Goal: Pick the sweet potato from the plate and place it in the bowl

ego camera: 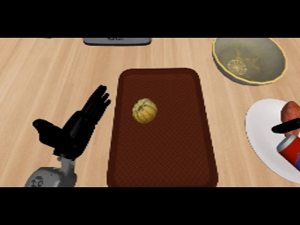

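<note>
Head view shows the sweet potato (290, 111) lying on the white plate (262, 132) at the right edge, partly hidden by the right hand (294, 126), whose dark fingers (283, 128) curl across its lower end. The plate and that hand are cut off by the frame; a red-and-blue thing (296, 154) on the plate is hard to identify. Beyond stands the bowl (250, 60). On the table (42, 70), a brown mat (162, 154) carries a small yellow melon (144, 110). The left hand (74, 127) rests open, fingers straight, left of the mat.

Brown mat (178, 154) on wooden counter (35, 70), small yellow squash (144, 110) on mat
</note>
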